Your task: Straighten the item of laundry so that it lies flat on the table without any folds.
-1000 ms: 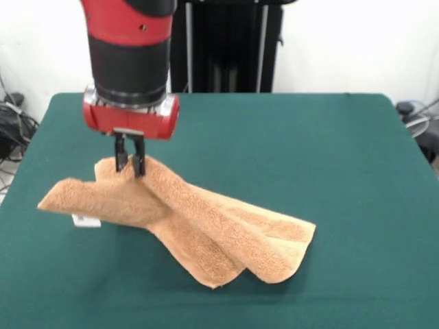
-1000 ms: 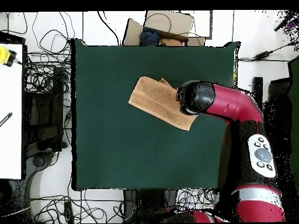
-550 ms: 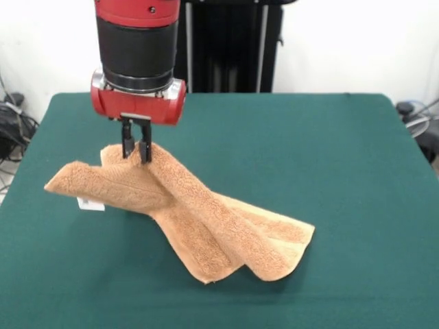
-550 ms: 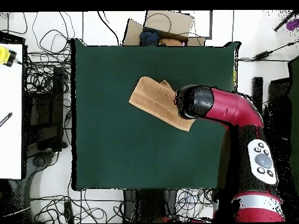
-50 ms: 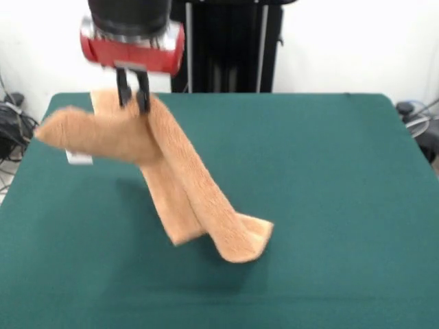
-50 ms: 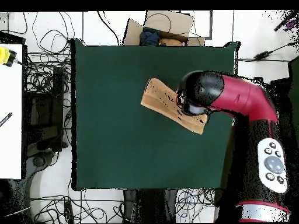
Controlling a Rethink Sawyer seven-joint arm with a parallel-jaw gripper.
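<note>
The gripper hangs high over the green counter with its two dark fingers pinched on a bunched fold of the orange-tan towel. From the front, the cloth drapes down from that pinch in two thick, twisted bands. One short flap sticks out sideways toward the edge of the counter, with a small white tag dangling under it. The longer band slopes down until its rolled lower end rests on the counter top. From overhead, the towel shows as a narrow strip partly hidden beneath the red arm, toward the side of the counter where the arm reaches in.

It looks like soft, light terry: it sags at once wherever it is unsupported, keeps no shape of its own, and the pile seems grippy rather than slick, so a firm pinch should hold. Nothing about it is fragile. The trouble, I think, is where it is held: the grip seems to sit mid-edge on gathered layers, so the cloth ropes together instead of opening. A single corner, or the tagged edge, would probably be the better hold, letting the weight pull the folds out as it is dragged flat.
</note>
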